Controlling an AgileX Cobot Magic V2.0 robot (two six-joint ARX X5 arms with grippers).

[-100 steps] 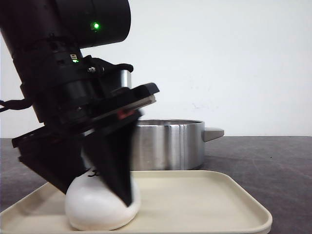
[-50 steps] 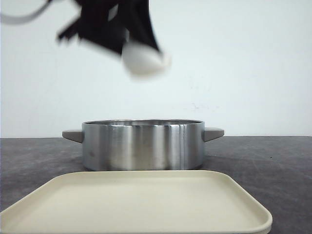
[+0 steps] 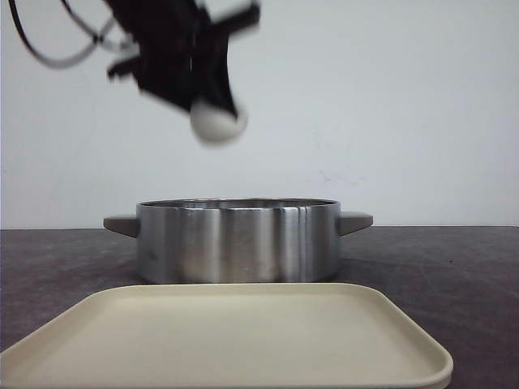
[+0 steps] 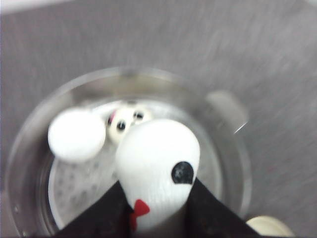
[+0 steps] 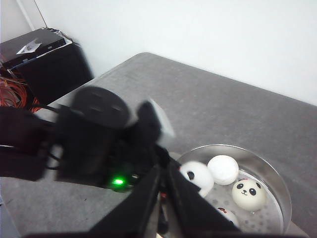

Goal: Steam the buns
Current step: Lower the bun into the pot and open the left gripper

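Observation:
My left gripper (image 3: 212,107) is shut on a white panda bun (image 3: 217,123) and holds it high above the steel pot (image 3: 237,239). In the left wrist view the held bun (image 4: 158,153) sits between the black fingers (image 4: 106,213), over the pot's perforated steamer plate (image 4: 74,188). Two buns lie there: one plain side up (image 4: 77,135), one face up (image 4: 126,119). The right wrist view shows the held bun (image 5: 197,177) and three buns in the pot (image 5: 223,169) (image 5: 246,194) (image 5: 229,216), the last partly hidden. My right gripper (image 5: 161,171) is shut and empty, above the scene.
A cream tray (image 3: 227,340) lies in front of the pot with nothing on it. The pot has grey side handles (image 3: 355,220). A dark cabinet with cables (image 5: 44,54) stands beyond the table edge in the right wrist view.
My left gripper lifted the bun off the cream tray, rose out of the foreground, and now holds it farther back over the pot, a little lower than half a second ago.

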